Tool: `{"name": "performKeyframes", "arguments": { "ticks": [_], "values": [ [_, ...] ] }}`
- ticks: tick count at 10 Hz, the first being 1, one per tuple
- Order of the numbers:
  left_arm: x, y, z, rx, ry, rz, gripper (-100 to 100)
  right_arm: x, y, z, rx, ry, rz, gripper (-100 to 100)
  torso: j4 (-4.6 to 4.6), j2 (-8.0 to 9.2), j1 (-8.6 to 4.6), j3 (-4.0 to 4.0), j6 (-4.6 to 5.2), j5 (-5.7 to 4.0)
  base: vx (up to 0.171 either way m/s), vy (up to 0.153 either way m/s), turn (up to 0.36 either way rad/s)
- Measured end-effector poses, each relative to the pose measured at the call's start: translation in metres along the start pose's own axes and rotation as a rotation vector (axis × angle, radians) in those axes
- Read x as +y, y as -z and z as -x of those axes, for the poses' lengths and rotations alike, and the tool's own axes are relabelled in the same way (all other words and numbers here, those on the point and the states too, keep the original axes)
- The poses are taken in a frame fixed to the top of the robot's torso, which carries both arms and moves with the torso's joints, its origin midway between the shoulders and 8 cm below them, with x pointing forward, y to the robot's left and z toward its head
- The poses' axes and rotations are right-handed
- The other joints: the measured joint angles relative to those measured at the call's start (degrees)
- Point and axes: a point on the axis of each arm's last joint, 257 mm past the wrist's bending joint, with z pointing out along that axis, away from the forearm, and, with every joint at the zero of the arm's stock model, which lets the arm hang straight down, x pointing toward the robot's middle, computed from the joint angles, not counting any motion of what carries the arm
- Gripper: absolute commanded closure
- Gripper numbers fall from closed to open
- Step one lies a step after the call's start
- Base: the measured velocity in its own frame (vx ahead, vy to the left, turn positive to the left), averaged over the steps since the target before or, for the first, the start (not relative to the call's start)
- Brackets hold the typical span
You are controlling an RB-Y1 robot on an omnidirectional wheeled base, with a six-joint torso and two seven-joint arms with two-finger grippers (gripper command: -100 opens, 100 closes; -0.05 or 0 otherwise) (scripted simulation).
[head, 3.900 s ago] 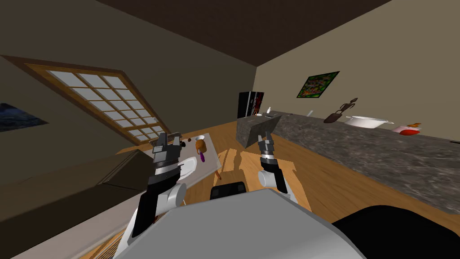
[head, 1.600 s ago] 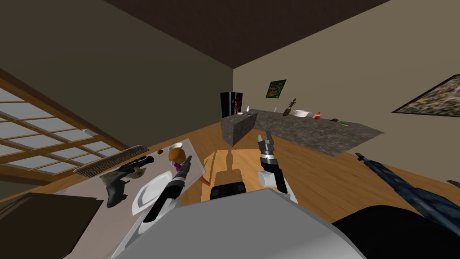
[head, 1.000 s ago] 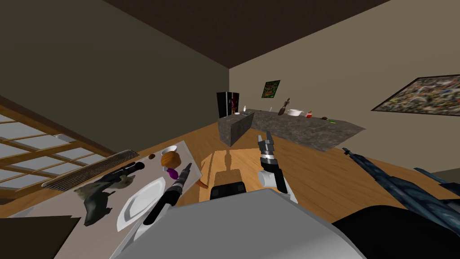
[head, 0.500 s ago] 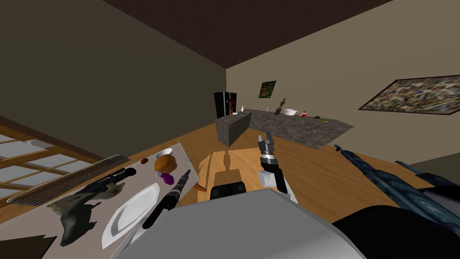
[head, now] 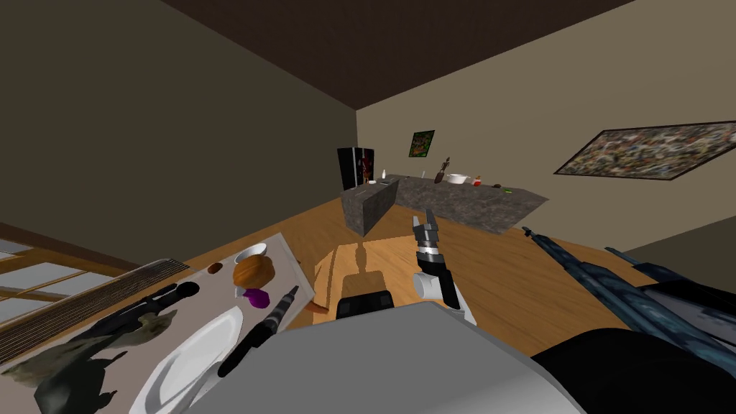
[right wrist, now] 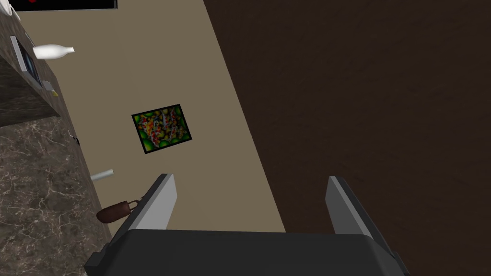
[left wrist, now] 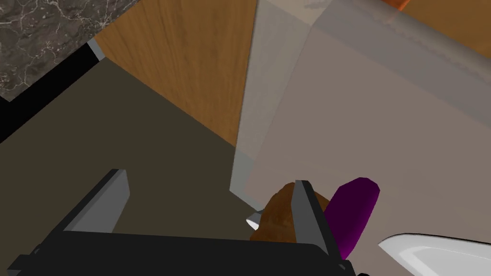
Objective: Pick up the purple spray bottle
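On table (head: 284,251), plate (head: 183,359) lying near left. Purple bottle (head: 256,297) lying just right of it, near side of brown pot (head: 253,270). I'm hovering left gripper (head: 292,292) right of bottle, fingers spread, bottle just outside one finger. I'm holding right gripper (head: 427,219) over floor (head: 503,280), fingers spread.

pale grey table (head: 284,259) | white plate (head: 183,359) on it | brown round lump (head: 254,270) just beside white bowl (head: 251,251) | wood floor (head: 503,266) | dark stone counter (head: 460,205) far side | black fridge (head: 356,167) | green picture (head: 422,143) on wall
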Motion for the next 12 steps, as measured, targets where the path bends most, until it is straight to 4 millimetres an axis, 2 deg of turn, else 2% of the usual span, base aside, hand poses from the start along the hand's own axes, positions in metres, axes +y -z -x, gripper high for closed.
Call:
{"name": "performKeyframes", "arguments": {
  "ticks": [3,6,7,12],
  "values": [
    [0.053,0.004,0.001,0.031,-0.057,0.11,-100,0.0,0.0,0.0,0.0,0.0,0.0,0,0.0,-0.01,0.04,0.0,0.0,0.01,0.063,0.013,-0.062],
    [0.094,0.005,0.009,0.052,-0.112,0.207,-100,0.0,0.0,0.0,0.0,0.0,0.0,0,0.0,-0.01,0.07,0.0,0.0,0.01,0.074,0.029,-0.051],
    [0.116,0.008,0.008,0.061,-0.136,0.249,-100,0.0,0.0,0.0,0.0,0.0,0.0,0,-0.02,-0.08,0.15,-0.04,-0.01,0.04,0.066,0.031,-0.017],
    [0.17,0.026,0.044,0.07,-0.229,0.364,-100,0.0,0.0,0.0,0.0,0.0,0.0,0,-0.02,-0.13,0.19,-0.08,0.0,0.04,0.083,0.045,-0.017]
  ]
}}
